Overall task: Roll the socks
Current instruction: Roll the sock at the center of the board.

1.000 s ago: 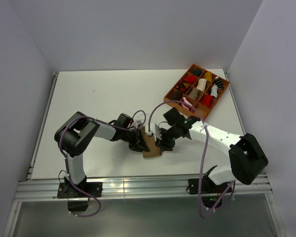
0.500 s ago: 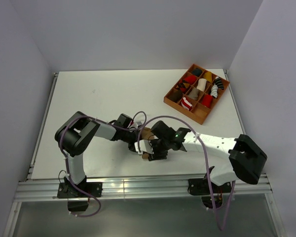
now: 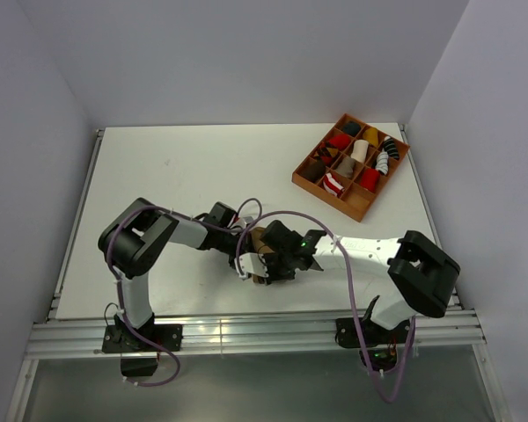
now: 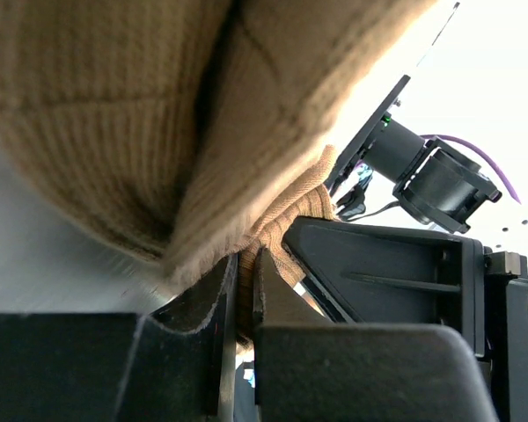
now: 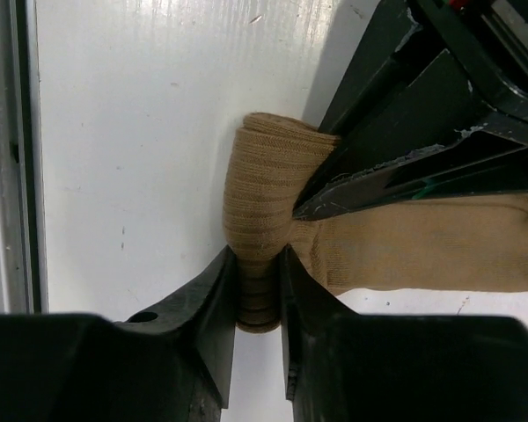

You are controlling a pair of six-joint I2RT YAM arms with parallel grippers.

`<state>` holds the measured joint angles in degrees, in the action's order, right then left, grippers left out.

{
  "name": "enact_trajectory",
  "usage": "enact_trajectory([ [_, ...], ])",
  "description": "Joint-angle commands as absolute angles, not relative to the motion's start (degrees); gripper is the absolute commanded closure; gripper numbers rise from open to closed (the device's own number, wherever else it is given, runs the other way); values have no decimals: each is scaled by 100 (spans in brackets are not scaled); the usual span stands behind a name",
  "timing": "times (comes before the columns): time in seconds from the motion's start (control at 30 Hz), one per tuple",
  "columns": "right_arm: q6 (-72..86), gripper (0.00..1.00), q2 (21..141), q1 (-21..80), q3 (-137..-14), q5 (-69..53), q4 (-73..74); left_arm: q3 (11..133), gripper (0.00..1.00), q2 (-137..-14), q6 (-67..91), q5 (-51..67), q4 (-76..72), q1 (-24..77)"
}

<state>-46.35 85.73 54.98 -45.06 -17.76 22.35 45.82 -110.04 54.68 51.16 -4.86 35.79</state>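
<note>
Near the counter's (image 3: pixel 176 176) near edge, about midway along it, the tan sock (image 5: pixel 260 202) lies where both arms meet. It is a ribbed knit, so I judge it light, soft and grippy rather than slippery. Nothing about it is fragile, but it looks springy enough that a rolled end would loosen once let go. The best hold is probably square across the body of the roll, through all the layers, rather than on a loose edge. The right hand (image 5: pixel 258 264) has just such a hold, with its fingers drawn in tight on either side of the rolled end. The left hand (image 4: pixel 245 281) is all but closed, with a fold of the same sock pinched in the narrow gap. The overhead view places the work on the counter but hides nearly all the fabric under the two wrists. It alone shows the brown divider tray (image 3: pixel 308 186) toward the far right corner, with what looks like a striped sock (image 3: pixel 333 183) in a near compartment. The right wrist view alone shows the short thick roll and the flat, unrolled length running off under the left hand's black fingers. The left wrist view shows only bulging knit close up, so the roll's shape cannot be read there.
</note>
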Motion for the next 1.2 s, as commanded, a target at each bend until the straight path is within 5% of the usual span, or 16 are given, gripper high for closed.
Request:
enact_trajectory([
  [0.0, -4518, 78, 8798, 5467, -4614, -1643, 2328, 4298, 88, -10996, 5282, 4404, 44, 3516],
  [0.3, -4763, 81, 9562, 4650, -5492, -2873, 3805, 4079, 66, -10275, 5361, 3920, -491, 3252],
  [0.8, -5203, 82, 10941, 4053, -6767, -3726, 5430, 3464, 62, -8967, 5176, 2858, -1229, 2936],
  [1.17, -5116, 82, 12224, 3604, -8226, -4122, 6600, 1530, 63, -7035, 5547, 1909, -3023, 3172],
])
